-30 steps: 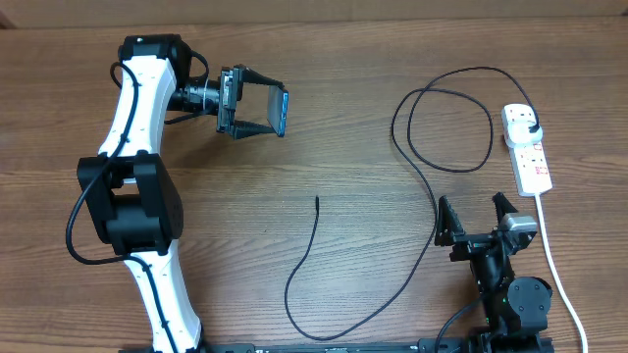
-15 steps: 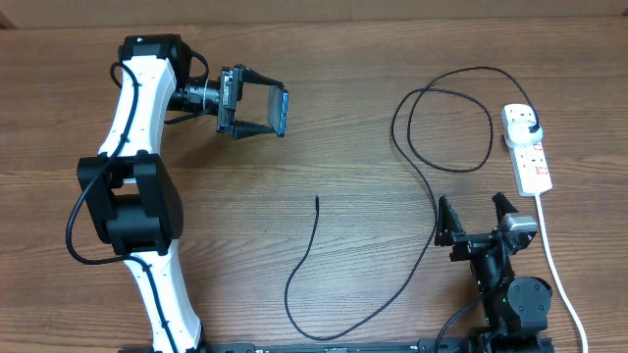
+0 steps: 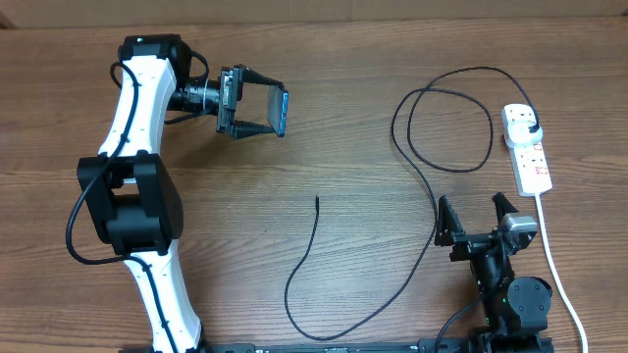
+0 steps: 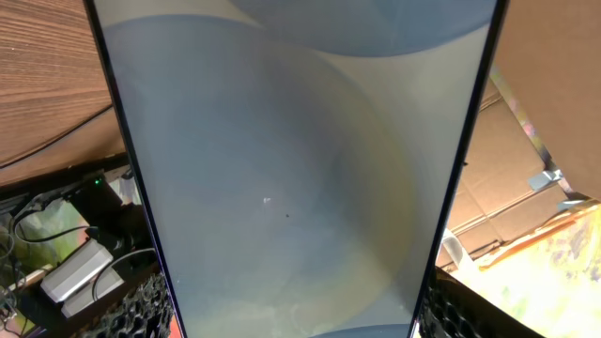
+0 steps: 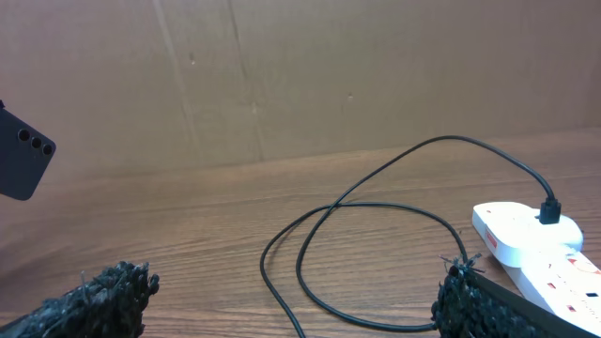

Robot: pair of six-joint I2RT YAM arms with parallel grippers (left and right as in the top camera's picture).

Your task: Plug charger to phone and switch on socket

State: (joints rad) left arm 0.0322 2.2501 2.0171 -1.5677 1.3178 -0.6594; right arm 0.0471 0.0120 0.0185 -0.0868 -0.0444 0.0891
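Note:
My left gripper [image 3: 263, 110] is shut on the phone [image 3: 283, 111] and holds it on edge above the table at the upper left. The phone's pale screen [image 4: 291, 169] fills the left wrist view. The black charger cable [image 3: 430, 191] loops from its plug in the white socket strip [image 3: 526, 149] at the right down to its free tip [image 3: 317, 199] at the table's middle. My right gripper [image 3: 476, 216] is open and empty at the lower right. In the right wrist view the cable [image 5: 319, 244] lies ahead between its fingers, the strip [image 5: 535, 246] to the right.
The strip's white cord [image 3: 554, 265] runs down the right edge beside my right arm. A cardboard wall [image 5: 282, 75] stands behind the table. The phone's dark back [image 5: 23, 155] shows at the left of the right wrist view.

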